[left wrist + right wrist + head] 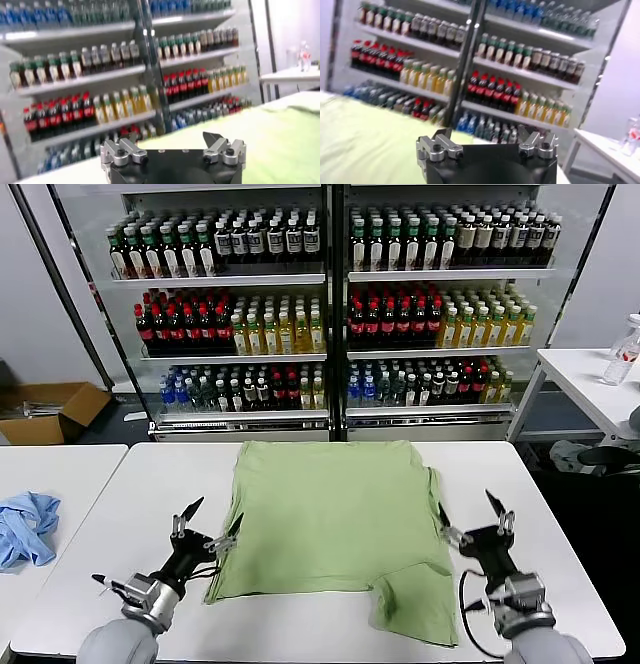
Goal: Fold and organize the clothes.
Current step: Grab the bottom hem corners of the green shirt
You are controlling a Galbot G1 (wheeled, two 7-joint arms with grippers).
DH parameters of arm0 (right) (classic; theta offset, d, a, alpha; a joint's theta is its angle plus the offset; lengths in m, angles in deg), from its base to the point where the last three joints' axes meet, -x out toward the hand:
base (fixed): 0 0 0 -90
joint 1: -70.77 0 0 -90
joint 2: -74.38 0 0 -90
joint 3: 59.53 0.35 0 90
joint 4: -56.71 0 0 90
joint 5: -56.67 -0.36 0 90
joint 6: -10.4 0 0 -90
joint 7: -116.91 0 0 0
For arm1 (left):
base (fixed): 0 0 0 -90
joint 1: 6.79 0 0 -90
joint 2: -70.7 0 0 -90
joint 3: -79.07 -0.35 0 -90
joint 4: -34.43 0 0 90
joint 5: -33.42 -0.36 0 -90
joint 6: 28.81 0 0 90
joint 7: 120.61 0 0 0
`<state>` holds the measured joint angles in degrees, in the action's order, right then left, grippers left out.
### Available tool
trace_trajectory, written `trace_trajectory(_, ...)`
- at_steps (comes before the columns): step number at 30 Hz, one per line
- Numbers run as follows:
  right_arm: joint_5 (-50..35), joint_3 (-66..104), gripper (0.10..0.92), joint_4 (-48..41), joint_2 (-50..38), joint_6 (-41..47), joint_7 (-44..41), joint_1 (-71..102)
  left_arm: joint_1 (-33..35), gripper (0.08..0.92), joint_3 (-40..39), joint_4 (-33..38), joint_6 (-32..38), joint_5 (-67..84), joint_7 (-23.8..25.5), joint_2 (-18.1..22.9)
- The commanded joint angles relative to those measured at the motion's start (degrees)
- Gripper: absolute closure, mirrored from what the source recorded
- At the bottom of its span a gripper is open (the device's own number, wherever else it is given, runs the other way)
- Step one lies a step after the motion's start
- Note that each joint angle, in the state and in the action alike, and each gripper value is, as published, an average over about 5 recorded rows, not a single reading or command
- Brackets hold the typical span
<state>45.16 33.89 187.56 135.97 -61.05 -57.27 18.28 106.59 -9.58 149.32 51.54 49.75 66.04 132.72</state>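
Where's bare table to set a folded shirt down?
Bare strips of table flank the shirt: between its left edge and the table gap, and right of it to the far edge. Near edge is crowded by left gripper and right gripper.

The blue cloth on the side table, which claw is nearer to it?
Left. The left claw is at the shirt's left edge, toward the blue cloth; the right claw is across the shirt.

The 2 arms reach forward low, flanking the shirt (330, 514): left gripper (208, 522) at its left hem, right gripper (470, 515) at its right edge, both spread wide.
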Motion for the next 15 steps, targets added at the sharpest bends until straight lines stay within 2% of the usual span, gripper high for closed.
trace_trajectory(1, -2.64, 0.25, 0.202, 3.93, -2.71, 0.84, 1.2, 10.28, 8.81, 0.177, 1.82, 7.87, -14.31, 9.01, -4.68, -3.81)
trace_trajectory(7, -3.32, -0.78, 0.203, 1.81, -1.96, 1.27, 1.54, 12.16, 13.12, 0.177, 1.44, 9.12, -18.81, 10.07, -6.0, -4.71)
trace_trajectory(15, -3.82, -2.38, 0.203, -1.5, -1.23, 0.89, 2.7, 11.82, 12.58, 0.177, -2.03, 6.75, -17.94, 14.3, -7.78, -3.7)
